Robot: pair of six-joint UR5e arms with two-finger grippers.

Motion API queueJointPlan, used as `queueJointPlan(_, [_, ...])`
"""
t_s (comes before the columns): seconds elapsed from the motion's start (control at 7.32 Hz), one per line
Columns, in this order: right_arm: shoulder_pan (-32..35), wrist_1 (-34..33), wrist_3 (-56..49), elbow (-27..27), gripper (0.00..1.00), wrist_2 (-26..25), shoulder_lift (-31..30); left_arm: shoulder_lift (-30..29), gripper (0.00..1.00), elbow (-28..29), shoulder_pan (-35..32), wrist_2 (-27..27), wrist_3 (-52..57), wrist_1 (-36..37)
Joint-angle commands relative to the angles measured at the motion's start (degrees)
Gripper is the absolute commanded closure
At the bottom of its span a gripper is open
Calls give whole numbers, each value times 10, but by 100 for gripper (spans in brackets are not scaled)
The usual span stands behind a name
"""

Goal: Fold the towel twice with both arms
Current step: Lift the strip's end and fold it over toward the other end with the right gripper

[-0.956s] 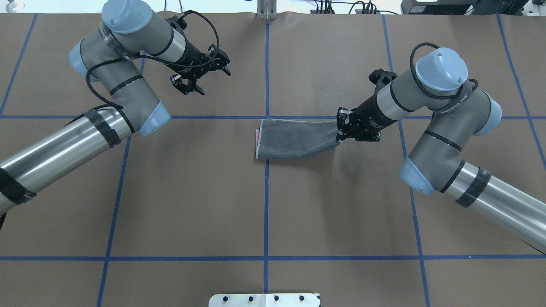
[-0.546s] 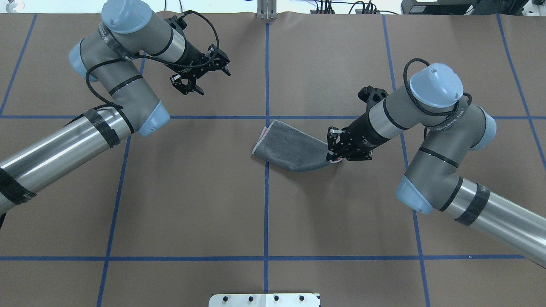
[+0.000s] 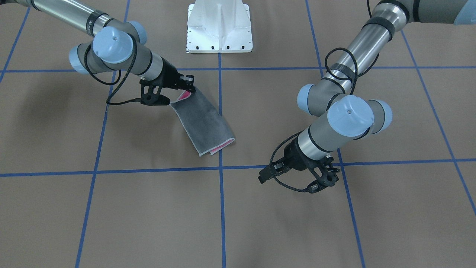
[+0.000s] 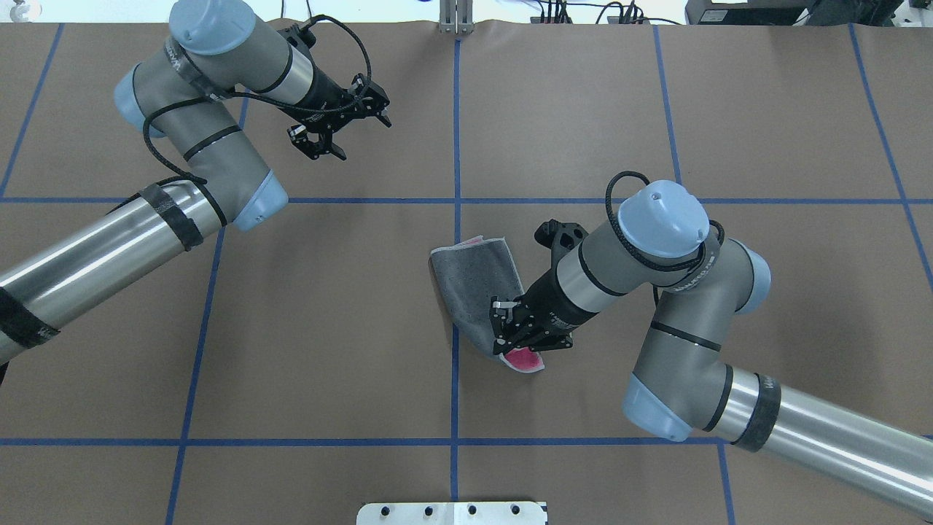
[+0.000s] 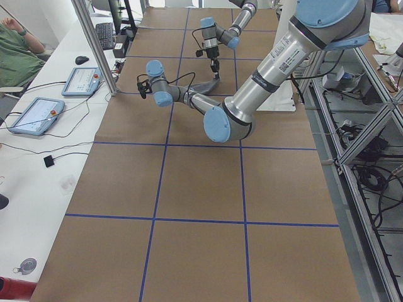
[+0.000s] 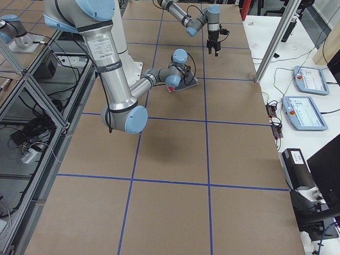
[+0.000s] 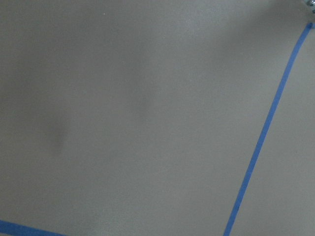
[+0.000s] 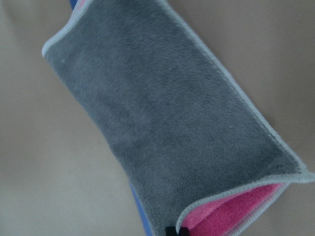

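Corner of the towel [image 4: 474, 281] hidden under the right claw [image 4: 510, 335] clamped on it, left claw [image 4: 357, 137] spread wide above the desk [image 4: 291, 328], gripped end now swung toward the robot, pink lining showing.

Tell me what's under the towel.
Brown table covering and a blue tape line run beneath the towel; the right claw pinches its pink-lined end. Anything else beneath is hidden.

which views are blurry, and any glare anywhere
Right wrist view: the towel fills the frame, soft and slightly blurred. Left wrist view: soft, only table and blue tape, faint shadows. Overhead view: sharp, glare streaks along the left arm.
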Motion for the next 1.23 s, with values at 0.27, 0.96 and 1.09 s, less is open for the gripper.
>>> queueJointPlan(0.27, [-45, -3, 7, -13, 95, -40, 30, 5, 0, -1, 0, 0, 0, -1])
queueJointPlan(0.96, [-20, 0, 78, -35, 0, -66, 78, 4, 0, -1, 0, 0, 18, 0])
queueJointPlan(1.09, [8, -1, 77, -33, 0, -53, 74, 4, 0, -3, 1, 0, 18, -1])
